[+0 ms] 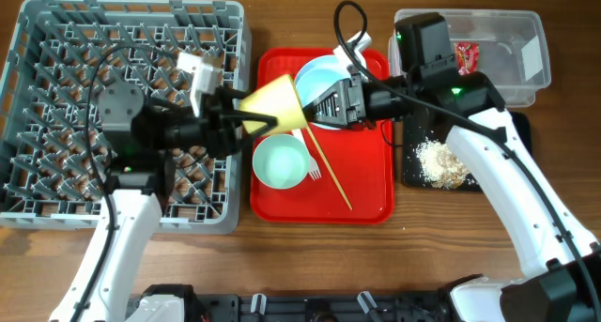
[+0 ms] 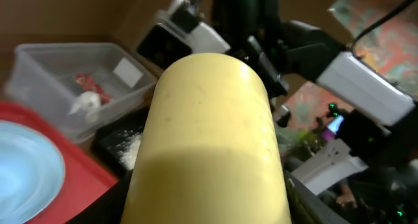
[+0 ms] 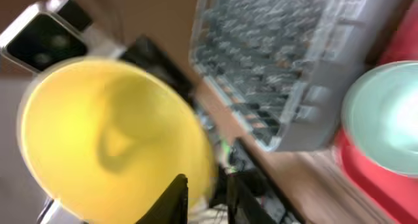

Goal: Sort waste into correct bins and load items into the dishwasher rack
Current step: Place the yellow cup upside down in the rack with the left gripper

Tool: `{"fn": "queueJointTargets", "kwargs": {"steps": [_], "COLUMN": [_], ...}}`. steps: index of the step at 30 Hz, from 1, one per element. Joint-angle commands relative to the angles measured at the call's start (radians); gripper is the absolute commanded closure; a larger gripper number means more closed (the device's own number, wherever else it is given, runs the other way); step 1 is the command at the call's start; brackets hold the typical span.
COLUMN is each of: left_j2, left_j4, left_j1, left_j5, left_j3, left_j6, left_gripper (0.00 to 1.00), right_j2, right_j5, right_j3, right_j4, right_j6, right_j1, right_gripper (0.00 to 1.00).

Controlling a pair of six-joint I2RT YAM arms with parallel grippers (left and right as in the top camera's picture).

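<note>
**Yellow cup hung between two arms over tray's edge**

The left gripper point(image 1: 235, 122) had its jaws closed round the narrow end of the yellow cup point(image 1: 277, 103). The cup lay on its side in mid-air, mouth toward three o'clock. There the right gripper point(image 3: 208, 196) had one finger on each side of the rim; whether they pinched it could not be told. The rack point(image 1: 131, 7) waited at nine o'clock. A green bowl point(image 1: 282, 162) sat at six o'clock on the red tray point(image 1: 371, 200). If either arm let go before the other held firm, the cup would likely drop onto the bowl. If both pulled while clamped, the smooth cup could squirt free.
</note>
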Motion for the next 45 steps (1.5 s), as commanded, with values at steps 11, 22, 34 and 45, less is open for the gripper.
{"fn": "queueJointTargets", "kwargs": {"steps": [11, 22, 34, 45], "left_j2": [-0.075, -0.026, 0.249, 0.269], "left_j4": [-1.117, -1.450, -1.493, -1.493], "left_j1": [0.351, 0.346, 0.301, 0.301], "left_j5": [-0.846, -1.286, -1.287, -1.274], "left_j3": [0.238, 0.412, 0.411, 0.490], "left_j6": [0.355, 0.348, 0.349, 0.341], "left_gripper": [0.84, 0.85, 0.79, 0.00], "right_j2": [-0.117, -0.122, -0.122, -0.122], "right_j5": [0.768, 0.824, 0.824, 0.824], "right_j3": [0.033, 0.092, 0.092, 0.092], "right_j4": [-0.428, -0.539, -0.544, -0.559], "right_j6": [-0.179, -0.254, -0.254, -0.275], "right_j1": [-0.220, -0.352, -0.352, -0.352], "right_gripper": [0.77, 0.77, 0.77, 0.29]}}
